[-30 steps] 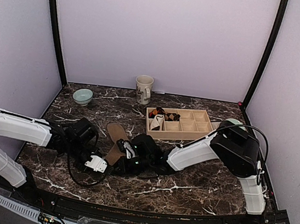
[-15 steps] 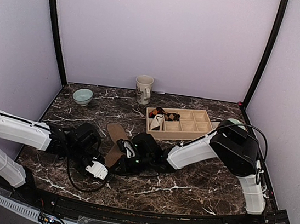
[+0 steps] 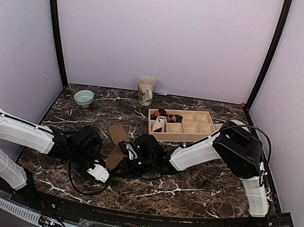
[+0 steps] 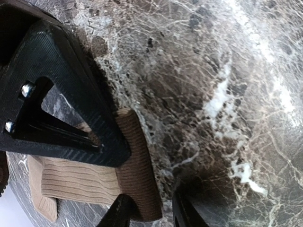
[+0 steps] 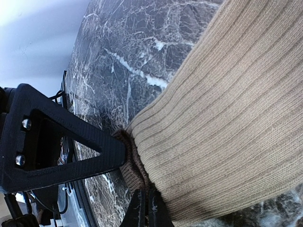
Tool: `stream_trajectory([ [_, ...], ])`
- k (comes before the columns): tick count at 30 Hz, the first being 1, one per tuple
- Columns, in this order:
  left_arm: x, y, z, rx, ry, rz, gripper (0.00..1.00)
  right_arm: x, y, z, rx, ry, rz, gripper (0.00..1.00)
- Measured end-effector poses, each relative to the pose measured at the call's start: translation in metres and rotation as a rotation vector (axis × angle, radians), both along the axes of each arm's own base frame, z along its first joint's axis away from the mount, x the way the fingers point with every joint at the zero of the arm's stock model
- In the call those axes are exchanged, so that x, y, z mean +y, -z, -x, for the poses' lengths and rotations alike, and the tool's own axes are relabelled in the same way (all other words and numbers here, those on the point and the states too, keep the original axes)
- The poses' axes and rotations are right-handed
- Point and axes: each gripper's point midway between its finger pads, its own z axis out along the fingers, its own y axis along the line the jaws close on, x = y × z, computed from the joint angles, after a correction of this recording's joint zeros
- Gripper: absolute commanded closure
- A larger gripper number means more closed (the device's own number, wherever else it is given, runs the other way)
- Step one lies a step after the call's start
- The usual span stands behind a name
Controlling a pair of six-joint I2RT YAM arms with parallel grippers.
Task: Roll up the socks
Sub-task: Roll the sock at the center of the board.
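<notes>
Since a second ago, the left pincer (image 4: 124, 182) has slid a little toward the table's (image 3: 198, 187) near edge and closer to the right pincer (image 5: 135, 182), which has kept its place.

The left pincer stands partly open. The darker brown cuff (image 4: 141, 158) of the tan sock (image 5: 227, 118) lies in the gap, against the inner side of the larger finger. Whether the fingers actually pinch it, I cannot tell.

The right pincer is closed tight on the same end of the sock. Its wrist view shows the brown cuff bunched and folded between the fingertips, and the ribbed tan fabric spreads away to that pincer's far side and fills most of the view.

Seen from above, the two pincers meet tip to tip at the near end of the sock. From there the sock runs flat on the marble table, away from both and toward the back wall.

Beyond the right pincer, further back and to its right, sits a wooden divided tray (image 3: 194, 131). Its left compartments hold small rolled bundles (image 3: 165, 118), one white and the others dark, too small to tell apart further.

A mug (image 3: 145, 90) stands just off the tray's back left corner, at the back wall. A pale green bowl (image 3: 83, 97) sits well behind the left pincer.
</notes>
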Motion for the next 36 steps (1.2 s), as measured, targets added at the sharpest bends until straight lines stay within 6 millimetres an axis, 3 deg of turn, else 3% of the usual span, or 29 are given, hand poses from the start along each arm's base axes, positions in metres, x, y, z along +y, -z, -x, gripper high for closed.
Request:
stream_trajectory([
  [5, -0.004, 0.004, -0.004, -0.012, 0.013, 0.004, 1.0, -0.001, 0.0, 0.0, 0.001, -0.005, -0.001, 1.0],
  [9, -0.004, 0.005, -0.008, -0.023, 0.019, 0.005, 1.0, -0.002, -0.002, 0.001, 0.002, -0.008, -0.009, 1.0],
  [16, -0.005, 0.003, -0.013, 0.067, -0.019, 0.031, 1.0, -0.017, -0.01, 0.004, -0.032, 0.008, -0.023, 0.73],
  [17, -0.004, 0.003, -0.013, 0.091, -0.03, 0.031, 1.0, -0.026, -0.013, 0.004, -0.054, 0.018, -0.017, 0.48],
  [18, -0.004, 0.002, -0.012, 0.112, -0.04, 0.032, 1.0, -0.032, -0.015, 0.004, -0.066, 0.035, -0.011, 0.04],
  [19, -0.003, 0.001, -0.011, 0.143, -0.055, 0.027, 1.0, -0.041, -0.019, 0.004, -0.095, 0.048, -0.016, 0.01],
  [25, -0.003, 0.002, 0.001, 0.273, -0.095, 0.019, 1.0, -0.089, -0.041, 0.007, -0.316, 0.122, -0.032, 0.01],
  [29, -0.006, 0.002, 0.008, 0.354, -0.109, 0.019, 1.0, -0.113, -0.04, 0.032, -0.535, 0.084, -0.011, 0.02],
  [32, -0.009, 0.002, 0.01, 0.426, -0.125, 0.012, 1.0, -0.109, -0.043, 0.054, -0.695, 0.002, 0.011, 0.07],
  [36, -0.015, 0.001, 0.01, 0.548, -0.159, 0.007, 1.0, -0.087, -0.059, 0.074, -0.919, -0.084, 0.051, 0.1],
])
